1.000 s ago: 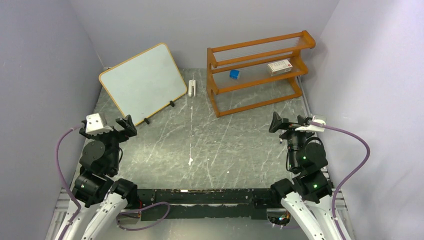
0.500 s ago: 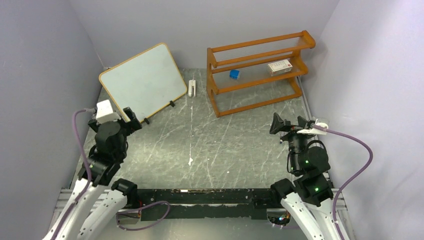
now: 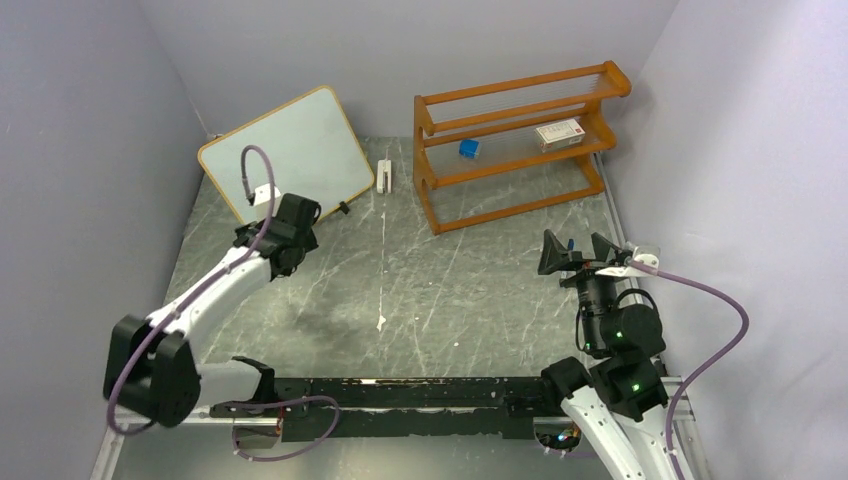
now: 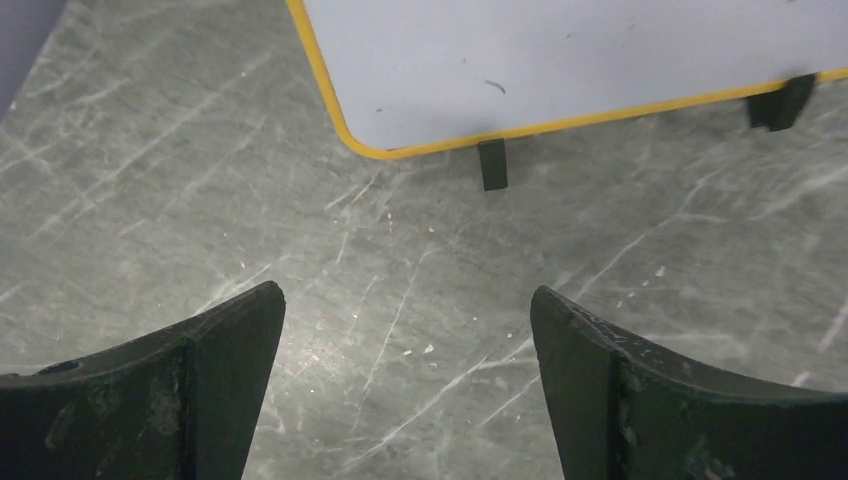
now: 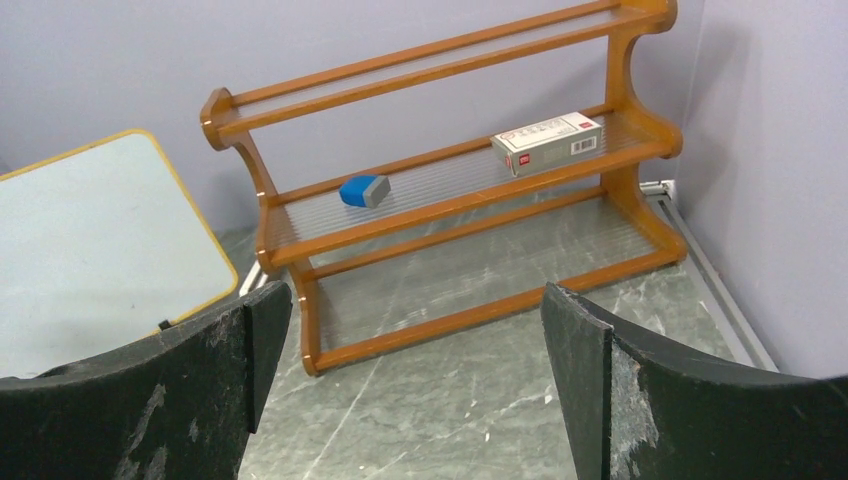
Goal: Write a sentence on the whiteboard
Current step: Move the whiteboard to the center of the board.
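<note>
Looking from your left side first: the whiteboard (image 3: 285, 150) leans at the back left of the desk (image 3: 400, 290), propped on small black feet (image 4: 492, 165). Its face is bare apart from a few faint specks, so I judge that none of the sentence is written. Your left tool (image 4: 405, 295) hangs just in front of the board's lower edge, jaws spread wide and holding nothing. That's the first hazard. If you push forward from here, a finger could catch the frame or a foot. The board only leans, so a nudge could slide it or tip it flat.

In the middle, a small white thing (image 3: 384, 176) lies between the board and the shelf rack (image 3: 520, 84). It may be the marker, but it's too small to tell. If it is, it lies flat and slim, so wide jaws closing off-centre could knock it aside or roll it under the rack.

On the rack's middle shelf are a blue block (image 3: 468, 148) and a white box (image 3: 559, 133). Your right tool (image 5: 415, 295) is well back from them, facing the rack, also wide apart and empty. If you reach in carelessly from that side, you could clip the wooden rails and shove the whole rack. With no pen in either tool, touching the board now would only scuff it.
</note>
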Robot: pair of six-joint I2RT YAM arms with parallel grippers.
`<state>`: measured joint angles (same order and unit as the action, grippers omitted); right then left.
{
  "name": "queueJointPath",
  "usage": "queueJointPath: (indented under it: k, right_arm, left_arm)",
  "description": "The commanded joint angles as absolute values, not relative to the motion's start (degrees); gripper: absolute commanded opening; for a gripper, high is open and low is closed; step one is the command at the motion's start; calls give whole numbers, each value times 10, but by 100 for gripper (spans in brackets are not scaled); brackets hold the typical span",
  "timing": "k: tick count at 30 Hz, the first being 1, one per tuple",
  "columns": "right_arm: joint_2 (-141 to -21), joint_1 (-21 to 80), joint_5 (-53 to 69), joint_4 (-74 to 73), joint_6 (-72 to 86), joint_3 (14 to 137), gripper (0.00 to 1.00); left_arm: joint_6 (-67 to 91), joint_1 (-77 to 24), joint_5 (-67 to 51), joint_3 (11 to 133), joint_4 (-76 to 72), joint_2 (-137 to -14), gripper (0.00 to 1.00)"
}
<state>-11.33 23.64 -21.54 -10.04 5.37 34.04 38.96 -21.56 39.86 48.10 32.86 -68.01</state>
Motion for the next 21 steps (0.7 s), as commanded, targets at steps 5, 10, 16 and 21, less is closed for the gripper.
queueJointPath:
  k: [5, 10, 16, 21]
  right_arm:
    - [-92, 238, -196, -84, 53, 331, 100]
    - [-89, 238, -195, -85, 53, 329, 100]
    - [-88, 238, -193, -81, 50, 327, 100]
    - [-85, 237, -195, -78, 46, 325, 100]
  left_arm:
    - [448, -211, 417, 524, 270, -819, 81]
    - [451, -200, 408, 539, 222, -883, 65]
    - [438, -162, 363, 531, 158, -925, 54]
    - [426, -150, 338, 538, 123, -954, 47]
